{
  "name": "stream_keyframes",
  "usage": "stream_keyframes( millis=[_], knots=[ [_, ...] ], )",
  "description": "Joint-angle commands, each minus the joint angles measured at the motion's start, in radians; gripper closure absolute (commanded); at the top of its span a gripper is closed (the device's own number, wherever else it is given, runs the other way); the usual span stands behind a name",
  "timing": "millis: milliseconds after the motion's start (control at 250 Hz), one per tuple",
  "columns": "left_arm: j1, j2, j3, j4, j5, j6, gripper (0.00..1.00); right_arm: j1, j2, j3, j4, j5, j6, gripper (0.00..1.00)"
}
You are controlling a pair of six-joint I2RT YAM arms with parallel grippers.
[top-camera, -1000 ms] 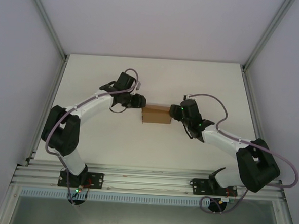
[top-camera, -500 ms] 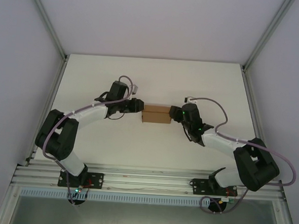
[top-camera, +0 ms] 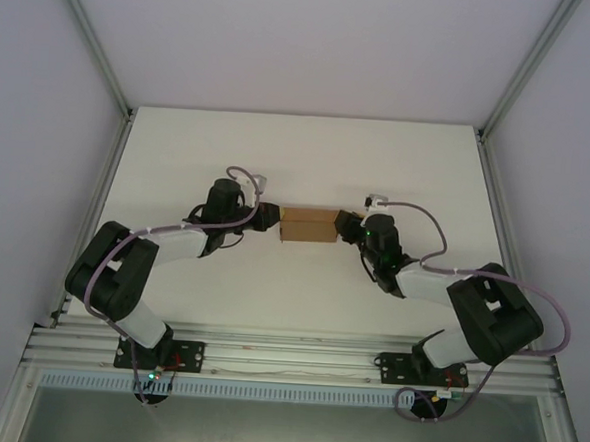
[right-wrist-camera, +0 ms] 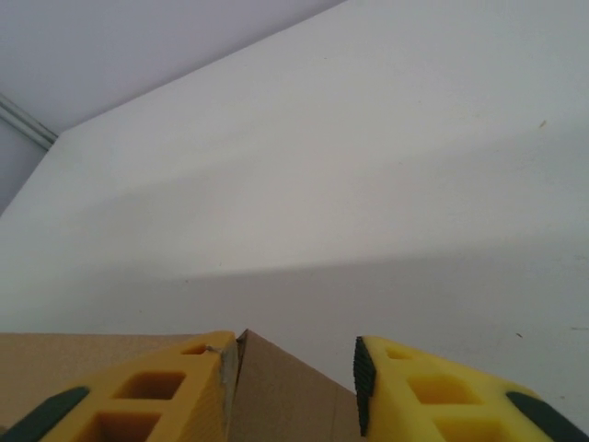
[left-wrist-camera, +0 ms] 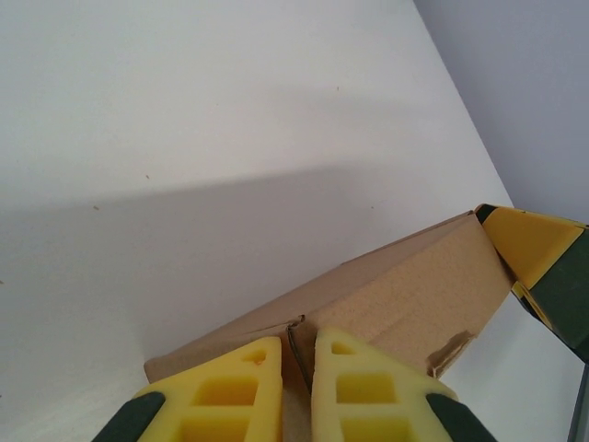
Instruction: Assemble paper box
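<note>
Your paper box (top-camera: 309, 225) is a small rectangular block of plain brown kraft cardboard, matte and faintly fibrous, lying on the white bench (top-camera: 309, 162) directly between the two sets of jaws, one at each short end.

The left jaws are almost shut. Their yellow fingers (left-wrist-camera: 368, 387), moulded plastic with hollow cells and dark green bases, leave only a thin slit, and a cardboard edge of the box (left-wrist-camera: 405, 295) sits pinched in that slit. From there the long side of the box runs away to the far end, where a yellow-and-green finger (left-wrist-camera: 529, 244) of the right jaws meets its corner. A small ragged nick shows on the lower edge of the box near that end.

The right jaws stand open. A sharp corner of the box (right-wrist-camera: 285, 396) pokes up into the gap, its edge against the inner face of one finger, while the other finger (right-wrist-camera: 442, 396) stands clear of it.

You cannot see either end face. The fingers and the bottom edge of each wrist view cut them off, and from above the dark wrist heads cover both ends. Whether the end flaps are tucked cannot be made out.
</note>
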Motion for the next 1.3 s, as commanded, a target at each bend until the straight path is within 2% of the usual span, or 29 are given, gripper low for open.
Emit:
stream_keyframes(
  millis=[0, 168, 244, 336, 420, 488, 576, 723, 791, 863, 935, 967, 1095, 1199, 1231, 1295],
  knots=[
    [-0.018, 0.102, -0.114, -0.277, -0.091, 0.057, 0.87, 0.009, 0.066, -0.106, -0.256, -0.087, -0.086, 0.63],
    [-0.040, 0.075, -0.087, -0.303, -0.104, 0.062, 0.87, 0.009, 0.078, -0.098, -0.251, -0.110, -0.096, 0.64],
    [-0.059, 0.060, -0.033, -0.357, -0.133, 0.074, 0.81, 0.010, 0.063, -0.059, -0.284, -0.124, -0.090, 0.61],
    [-0.077, 0.039, 0.046, -0.416, -0.150, 0.082, 0.78, 0.009, 0.022, 0.030, -0.408, -0.097, -0.077, 0.55],
    [-0.087, 0.024, 0.112, -0.449, -0.161, 0.091, 0.76, 0.007, -0.017, 0.129, -0.553, -0.076, -0.082, 0.54],
    [-0.088, 0.015, 0.161, -0.476, -0.174, 0.099, 0.68, 0.009, -0.046, 0.179, -0.605, -0.092, -0.082, 0.53],
    [-0.088, 0.000, 0.218, -0.531, -0.186, 0.112, 0.61, 0.009, -0.083, 0.233, -0.660, -0.095, -0.083, 0.46],
    [-0.088, -0.050, 0.268, -0.576, -0.207, 0.132, 0.39, 0.009, -0.127, 0.307, -0.700, -0.059, -0.134, 0.33],
    [-0.087, -0.079, 0.300, -0.607, -0.231, 0.155, 0.01, 0.008, -0.134, 0.352, -0.733, -0.029, -0.188, 0.28],
    [-0.087, -0.109, 0.325, -0.631, -0.284, 0.158, 0.00, 0.007, -0.130, 0.410, -0.778, 0.000, -0.242, 0.19],
    [-0.082, -0.143, 0.341, -0.650, -0.337, 0.155, 0.00, 0.005, -0.115, 0.470, -0.827, -0.024, -0.327, 0.08],
    [-0.077, -0.160, 0.339, -0.654, -0.358, 0.148, 0.00, 0.005, -0.106, 0.494, -0.849, -0.049, -0.378, 0.00],
    [-0.048, -0.251, 0.282, -0.645, -0.420, 0.119, 0.00, 0.006, -0.036, 0.564, -0.938, -0.228, -0.665, 0.00],
    [-0.015, -0.323, 0.218, -0.665, -0.459, 0.116, 0.00, 0.004, 0.044, 0.652, -1.181, -0.467, -1.099, 0.00],
    [-0.009, -0.344, 0.202, -0.680, -0.473, 0.115, 0.00, 0.007, 0.071, 0.679, -1.232, -0.483, -1.186, 0.00],
    [-0.001, -0.380, 0.170, -0.705, -0.493, 0.116, 0.00, 0.006, 0.129, 0.743, -1.248, -0.455, -1.221, 0.00]
  ],
)
